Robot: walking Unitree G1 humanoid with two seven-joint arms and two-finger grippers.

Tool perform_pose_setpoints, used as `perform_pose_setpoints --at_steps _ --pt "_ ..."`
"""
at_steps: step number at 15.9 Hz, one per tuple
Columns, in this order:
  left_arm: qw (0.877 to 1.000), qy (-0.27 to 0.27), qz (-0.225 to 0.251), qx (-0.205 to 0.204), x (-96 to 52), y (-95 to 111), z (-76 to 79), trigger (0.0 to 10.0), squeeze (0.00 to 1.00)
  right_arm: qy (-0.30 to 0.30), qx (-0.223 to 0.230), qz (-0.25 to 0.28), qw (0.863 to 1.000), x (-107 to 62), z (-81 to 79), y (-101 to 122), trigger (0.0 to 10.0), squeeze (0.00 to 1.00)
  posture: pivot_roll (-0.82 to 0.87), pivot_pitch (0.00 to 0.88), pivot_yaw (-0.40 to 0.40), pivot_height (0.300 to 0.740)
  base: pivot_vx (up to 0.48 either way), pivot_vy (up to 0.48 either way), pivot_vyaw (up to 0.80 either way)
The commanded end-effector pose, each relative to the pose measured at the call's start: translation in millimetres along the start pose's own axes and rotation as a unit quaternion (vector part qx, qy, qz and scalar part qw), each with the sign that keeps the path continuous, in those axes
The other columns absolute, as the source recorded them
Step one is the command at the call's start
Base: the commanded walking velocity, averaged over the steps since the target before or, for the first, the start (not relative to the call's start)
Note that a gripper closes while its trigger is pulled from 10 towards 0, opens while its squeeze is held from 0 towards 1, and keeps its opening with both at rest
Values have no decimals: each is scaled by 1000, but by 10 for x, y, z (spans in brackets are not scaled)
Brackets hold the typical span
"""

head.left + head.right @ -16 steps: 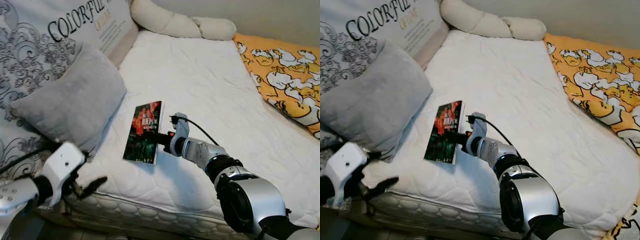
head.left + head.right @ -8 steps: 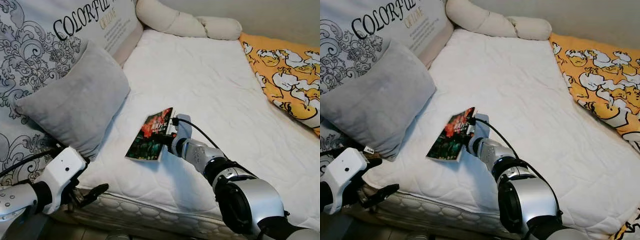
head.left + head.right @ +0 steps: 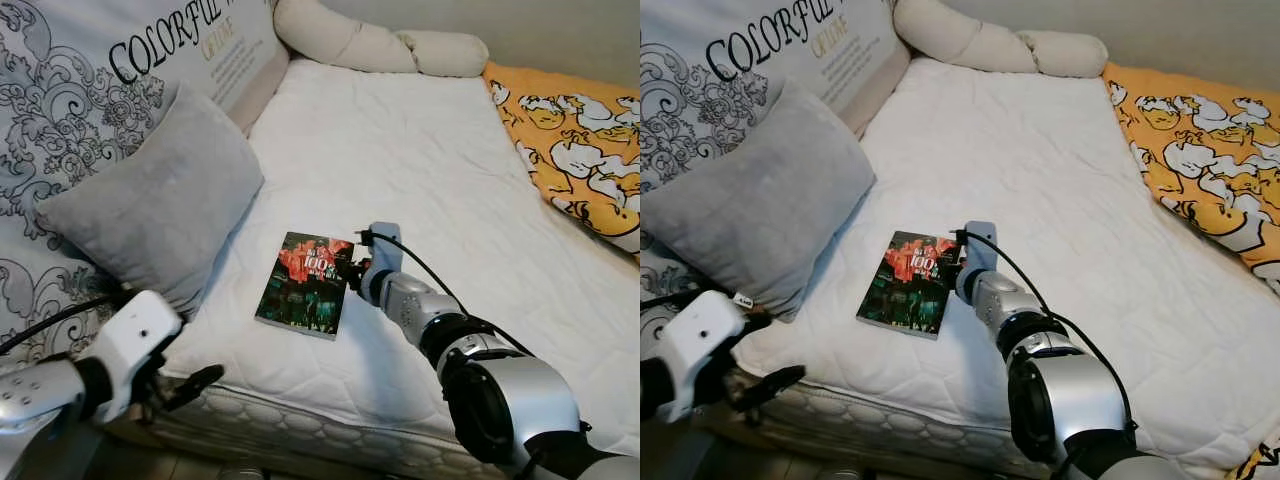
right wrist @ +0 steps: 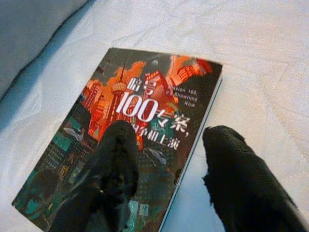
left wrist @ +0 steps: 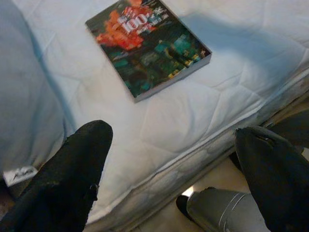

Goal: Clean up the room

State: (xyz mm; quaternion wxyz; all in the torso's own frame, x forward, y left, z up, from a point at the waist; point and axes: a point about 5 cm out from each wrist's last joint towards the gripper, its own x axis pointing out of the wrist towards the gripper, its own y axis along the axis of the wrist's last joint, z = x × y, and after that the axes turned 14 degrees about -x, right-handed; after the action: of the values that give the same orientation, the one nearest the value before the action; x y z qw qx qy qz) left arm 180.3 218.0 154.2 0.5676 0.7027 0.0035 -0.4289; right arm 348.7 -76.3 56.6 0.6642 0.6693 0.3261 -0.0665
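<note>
A paperback book (image 3: 305, 283) with a dark red and green cover lies flat on the white mattress (image 3: 400, 170), near its front edge. My right gripper (image 3: 348, 272) is at the book's right edge. In the right wrist view its fingers (image 4: 116, 179) stand open, one over the book (image 4: 130, 145) cover and the other over the sheet beside it. My left gripper (image 3: 195, 380) hangs low in front of the mattress edge. It is open with nothing between its fingertips (image 5: 82, 159), and the book (image 5: 149, 46) lies beyond them.
A grey pillow (image 3: 160, 205) leans against a large printed cushion (image 3: 90, 90) left of the book. A cream bolster (image 3: 380, 45) lies along the far end. An orange patterned blanket (image 3: 580, 150) covers the right side. The mattress middle is bare sheet.
The book was tilted up off the sheet in my right gripper; now it lies flat and the fingers have opened. My left arm stays low by the mattress edge.
</note>
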Motion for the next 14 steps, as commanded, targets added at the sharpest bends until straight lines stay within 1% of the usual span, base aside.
perform_pose_setpoints --at_steps 1,2,3,4,5,7,8,9,10,11,12,13,14 --pt "1000 3 -2 -9 63 -41 -6 10000 153 2 2 10 1000 -25 88 -30 10000 1000 258 0 -6 740 0 0 0" --pt "1000 16 12 -23 115 -49 -24 10000 153 3 -6 16 1000 -35 123 -26 10000 1000 234 0 -7 740 0 0 0" --pt "997 51 42 -41 188 -47 -70 10000 157 3 -17 24 1000 -49 165 -27 10000 1000 201 0 -12 740 0 0 0" --pt "989 101 80 -78 300 -63 -136 10000 161 4 -19 43 999 -83 257 -27 10000 1000 173 0 -15 740 0 0 0" --pt "982 126 99 -98 357 -61 -161 10000 161 3 -18 58 998 -111 326 -34 10000 1000 149 0 -17 740 0 0 0" --pt "970 151 145 -123 477 6 -121 10000 169 -8 -3 90 996 -210 518 -98 10000 1000 88 0 -12 740 0 0 0" --pt "966 157 160 -132 523 34 -98 10000 173 -19 -2 105 994 -269 591 -134 10000 1000 64 0 -9 740 0 0 0" --pt "964 158 165 -135 543 44 -89 10000 173 -25 -4 111 994 -297 618 -151 10000 1000 57 0 -8 740 0 0 0" --pt "959 161 184 -140 624 102 -59 10000 173 -48 -24 142 988 -470 651 -208 10000 1000 30 0 -10 740 0 0 0" --pt "957 168 192 -141 657 120 -58 10000 176 -65 -33 154 985 -573 642 -245 10000 1000 17 0 -11 740 0 -244 0" --pt "955 170 195 -144 669 123 -60 10000 176 -75 -35 158 984 -610 643 -260 10000 1000 10 0 -10 740 0 -322 0" --pt "952 178 202 -149 692 131 -63 10000 176 -103 -31 175 979 -722 649 -274 10000 1000 -4 0 -8 740 0 -480 0" --pt "948 187 207 -152 711 138 -66 10000 176 -139 -26 198 970 -875 658 -282 10000 1000 -15 0 -9 740 0 -480 0"
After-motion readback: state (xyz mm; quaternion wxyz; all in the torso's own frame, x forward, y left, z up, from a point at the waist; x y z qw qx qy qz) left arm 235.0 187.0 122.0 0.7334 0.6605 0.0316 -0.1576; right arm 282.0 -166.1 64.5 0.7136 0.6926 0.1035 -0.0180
